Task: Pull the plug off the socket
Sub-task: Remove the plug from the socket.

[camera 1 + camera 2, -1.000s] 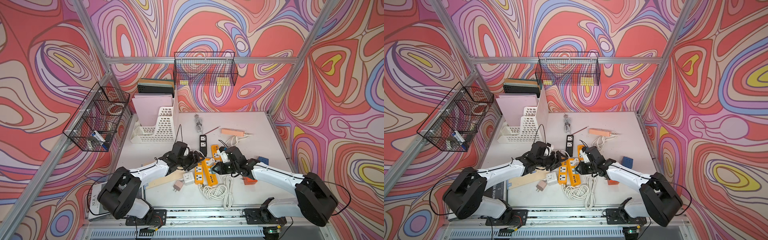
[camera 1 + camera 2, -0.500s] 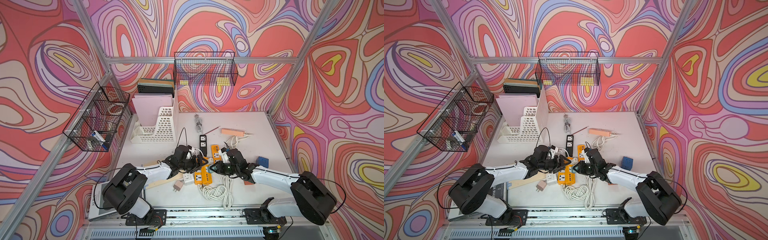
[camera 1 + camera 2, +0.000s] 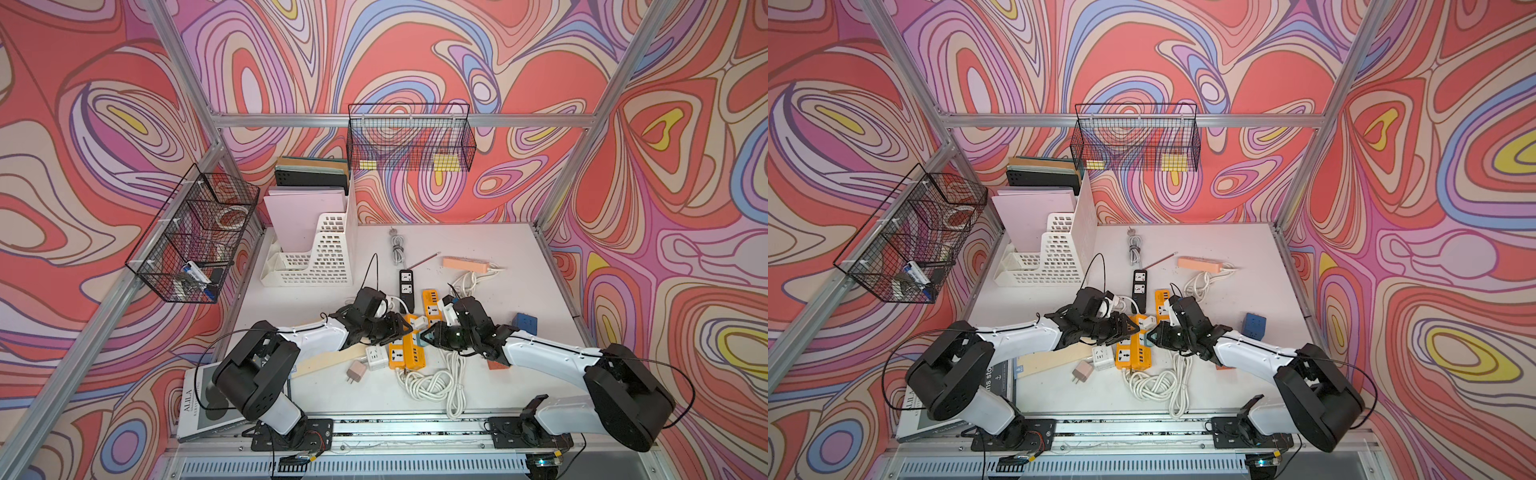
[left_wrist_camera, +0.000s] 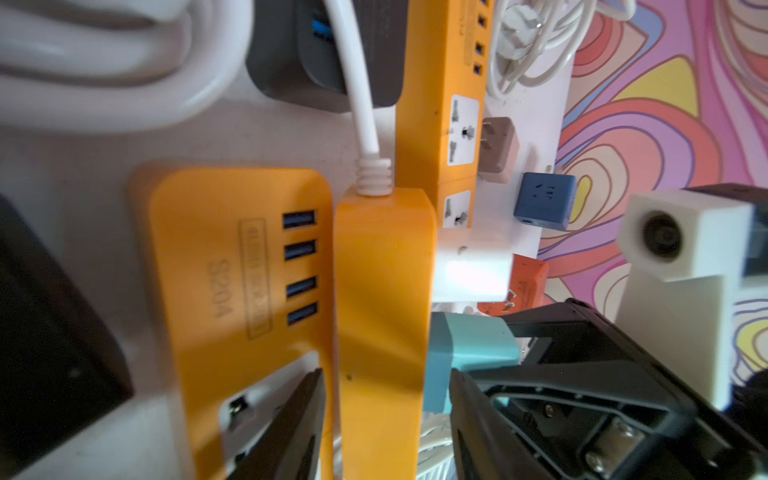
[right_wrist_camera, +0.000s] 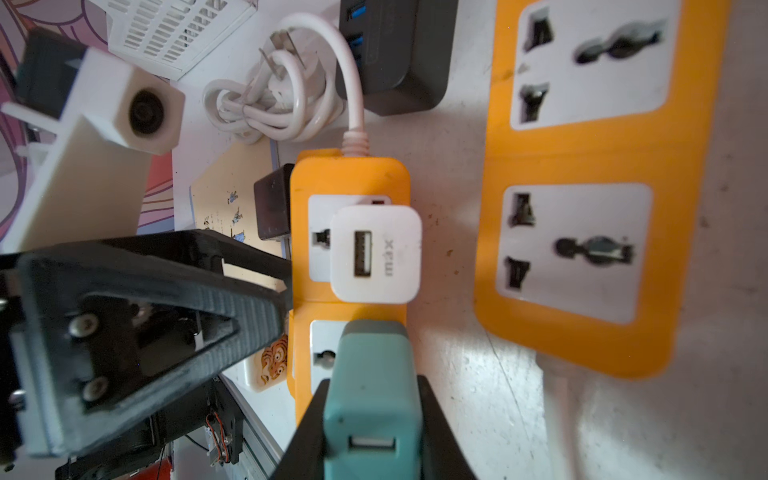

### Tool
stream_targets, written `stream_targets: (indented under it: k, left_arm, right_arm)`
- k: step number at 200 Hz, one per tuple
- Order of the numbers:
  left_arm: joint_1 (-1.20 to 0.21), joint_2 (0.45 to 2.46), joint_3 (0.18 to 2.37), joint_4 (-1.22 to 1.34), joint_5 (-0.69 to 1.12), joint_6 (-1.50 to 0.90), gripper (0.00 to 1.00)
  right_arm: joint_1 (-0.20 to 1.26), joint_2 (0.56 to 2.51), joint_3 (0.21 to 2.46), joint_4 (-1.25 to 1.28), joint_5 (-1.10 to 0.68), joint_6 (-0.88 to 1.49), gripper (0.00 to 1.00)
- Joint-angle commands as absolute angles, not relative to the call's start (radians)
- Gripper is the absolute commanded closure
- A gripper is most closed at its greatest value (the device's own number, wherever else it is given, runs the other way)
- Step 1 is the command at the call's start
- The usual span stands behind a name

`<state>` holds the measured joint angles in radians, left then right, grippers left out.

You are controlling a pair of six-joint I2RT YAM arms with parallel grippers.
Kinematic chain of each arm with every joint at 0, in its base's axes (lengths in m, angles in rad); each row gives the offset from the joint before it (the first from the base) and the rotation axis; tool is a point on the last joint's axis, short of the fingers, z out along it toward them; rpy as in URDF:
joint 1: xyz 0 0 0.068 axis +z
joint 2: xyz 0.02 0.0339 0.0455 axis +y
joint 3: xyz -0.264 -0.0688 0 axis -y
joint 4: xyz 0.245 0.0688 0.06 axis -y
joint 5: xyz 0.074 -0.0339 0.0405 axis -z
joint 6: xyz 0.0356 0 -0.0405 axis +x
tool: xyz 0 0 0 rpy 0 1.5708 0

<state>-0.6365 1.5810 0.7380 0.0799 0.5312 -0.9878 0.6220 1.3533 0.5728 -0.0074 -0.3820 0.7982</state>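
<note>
White cable (image 3: 432,384) lies coiled near the front edge of the tabletop (image 3: 490,241). Just beyond it, about midway across, the right hand (image 5: 374,399) is clenched on the teal plug (image 5: 370,353), whose end meets the socket face of the narrow orange power strip (image 5: 349,174). A white charger (image 5: 376,253) sits in the next socket of that strip. The left hand (image 5: 282,286) has its fingertips against the strip's side, but I cannot tell whether it clamps the strip. Farther back lie a black power strip (image 3: 406,284) and a pink power strip (image 3: 463,263), with a white file rack (image 3: 316,257) toward the far left corner.
</note>
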Motion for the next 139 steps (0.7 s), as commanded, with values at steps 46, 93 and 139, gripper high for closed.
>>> stream_targets:
  k: [46,93,139]
  left_arm:
    - [-0.68,1.646,0.797,0.004,0.569,-0.916,0.51]
    - [-0.699,1.668,0.811,-0.075,0.483,-0.904,0.71]
    - [-0.695,1.717,0.837,-0.222,0.387,-0.881,0.81]
  right_arm:
    - [0.618,1.341,0.641,0.032,-0.419,0.816,0.82]
    - [0.618,1.354,0.669,-0.009,-0.422,0.801,0.83]
    - [0.618,1.253,0.725,-0.197,-0.379,0.747,0.84]
